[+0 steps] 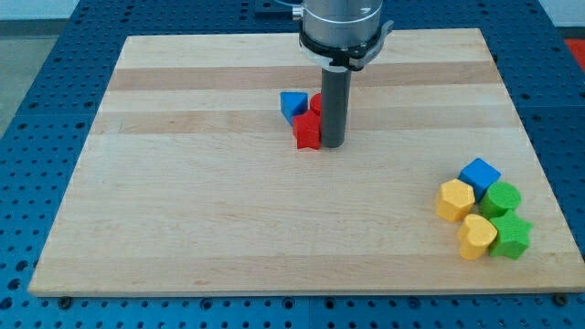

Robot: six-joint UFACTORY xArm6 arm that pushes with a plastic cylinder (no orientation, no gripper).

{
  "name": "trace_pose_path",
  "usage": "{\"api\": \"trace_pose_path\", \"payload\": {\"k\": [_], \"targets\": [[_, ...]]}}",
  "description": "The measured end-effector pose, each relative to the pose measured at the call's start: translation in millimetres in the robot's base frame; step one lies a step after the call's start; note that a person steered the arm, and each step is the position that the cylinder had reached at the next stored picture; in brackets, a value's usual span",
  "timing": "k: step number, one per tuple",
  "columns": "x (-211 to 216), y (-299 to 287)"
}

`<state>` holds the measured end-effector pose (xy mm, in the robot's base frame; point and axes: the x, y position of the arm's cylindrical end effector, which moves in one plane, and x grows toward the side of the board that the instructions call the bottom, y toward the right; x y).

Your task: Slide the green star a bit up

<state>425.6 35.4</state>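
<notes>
A pale wooden surface [228,238], evenly lit, rests on a blue perforated base [37,91] visible along all four edges.

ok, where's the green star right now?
The green star sits at the view's bottom right, lowest in the cluster, touching the yellow block on its left and the green block above it. My tip is far off, beside the red blocks.

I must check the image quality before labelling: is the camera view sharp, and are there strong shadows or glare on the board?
Camera view: the light is even and soft; the wooden board shows no strong glare. Shadows are faint, only small ones under the blocks. My tip and the green star look sharp enough. The arm's top is cut off by the view's top edge.
</notes>
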Motion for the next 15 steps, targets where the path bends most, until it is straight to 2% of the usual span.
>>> {"api": "trace_pose_path", "payload": {"k": [2,3,5,7,12,15], "targets": [[-1.6,10.3],[-10.9,56.5],[-12.0,188.3],[30.4,259.1],[179.2,272.8],[185.8,264.9]]}}
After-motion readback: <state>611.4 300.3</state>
